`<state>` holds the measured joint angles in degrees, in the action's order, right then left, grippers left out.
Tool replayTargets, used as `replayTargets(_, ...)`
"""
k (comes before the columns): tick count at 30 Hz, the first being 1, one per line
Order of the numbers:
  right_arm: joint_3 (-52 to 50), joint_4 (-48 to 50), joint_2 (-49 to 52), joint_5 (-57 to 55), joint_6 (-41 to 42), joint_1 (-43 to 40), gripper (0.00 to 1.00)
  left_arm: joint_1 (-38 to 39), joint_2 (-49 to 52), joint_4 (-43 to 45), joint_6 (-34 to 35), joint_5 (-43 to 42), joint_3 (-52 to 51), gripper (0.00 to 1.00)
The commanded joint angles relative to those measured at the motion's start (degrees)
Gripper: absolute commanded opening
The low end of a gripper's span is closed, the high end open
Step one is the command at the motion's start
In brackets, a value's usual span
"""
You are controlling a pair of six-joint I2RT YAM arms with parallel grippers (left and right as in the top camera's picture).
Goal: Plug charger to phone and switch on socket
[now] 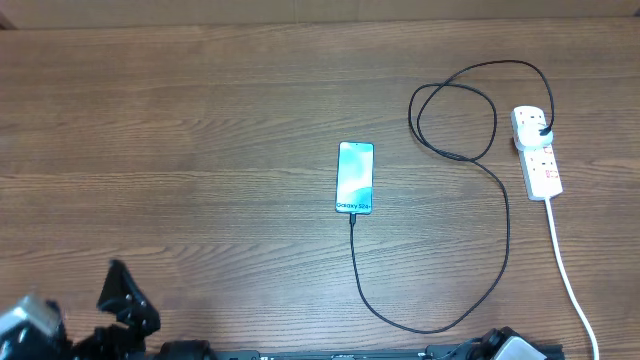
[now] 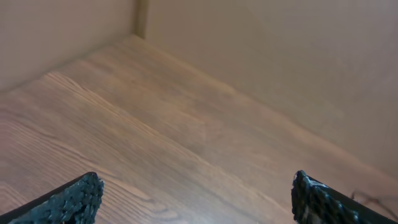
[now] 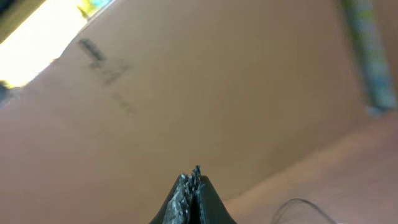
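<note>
While the left gripper [image 2: 196, 202] has its fingers [image 2: 74, 198] spread wide over bare wood and holds nothing, the right gripper [image 3: 189, 190] shows its two pads pressed flat together, also empty. Both sit at the near edge of the table, one at each side, well apart from everything the task concerns.

The phone [image 1: 355, 178] lies flat near the middle, its lit screen up and its text end toward the robot. The charger [image 1: 507, 235] starts at that end, where its connector tip [image 1: 352, 214] touches the phone's edge; whether it is fully seated I cannot tell. The black cable sweeps toward the near edge, climbs the right side, coils in a loop and ends at the plug [image 1: 541, 128]. That plug sits in the socket [image 1: 543, 170], a white power strip at the far right whose white cord [image 1: 568, 275] trails toward the robot.

In my judgement the cable is light and limp, so it is best pinched just behind the stiff tip. The phone looks slick and would likely slide if pushed. The strip seems light too, so pressing its switch may shove it unless it is steadied.

The table [image 1: 180, 120] is smooth wood-grain, bordered by plain cardboard-coloured walls [image 2: 298, 56].
</note>
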<state>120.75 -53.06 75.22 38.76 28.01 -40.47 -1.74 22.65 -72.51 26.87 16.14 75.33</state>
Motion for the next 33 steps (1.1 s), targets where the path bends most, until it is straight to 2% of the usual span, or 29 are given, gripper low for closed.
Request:
replayTargets(1,-0.6,4.5,0.9,9.6,2.7,0.0,0.04,-3.2,-4.3,0.0,0.6,0.8,-0.3,1.00)
replayTargets(7,-0.7,0.8,-3.8,10.0,1.1,0.8,0.04,-6.8,-11.0,-2.4,0.6,0.8,-0.3,0.99)
replayTargets(12,-0.7,-1.8,-8.0,9.9,-2.6,3.8,0.04,-6.9,-14.1,-10.0,0.6,0.8,-0.3,1.00)
replayTargets(14,-0.8,-2.8,-10.8,9.6,-6.8,7.1,0.04,-6.9,-15.1,-15.3,2.1,0.7,-0.4,0.99)
replayTargets(16,-0.8,-3.9,-12.9,6.4,-9.1,9.6,0.04,-6.9,-15.6,-15.4,2.4,0.7,-0.4,1.00)
replayTargets(21,-0.8,-5.1,-17.2,-3.8,-9.0,15.8,0.04,-6.9,-18.9,-15.3,2.4,0.7,-0.5,0.99)
replayTargets(29,-1.6,-4.0,-22.3,-3.8,-9.0,20.2,0.04,-6.3,-22.4,-15.5,2.6,0.7,-0.2,1.00)
replayTargets(33,-5.8,0.0,-26.2,-3.8,-9.0,20.2,0.04,-6.1,-22.4,-16.0,2.6,0.5,-0.2,1.00)
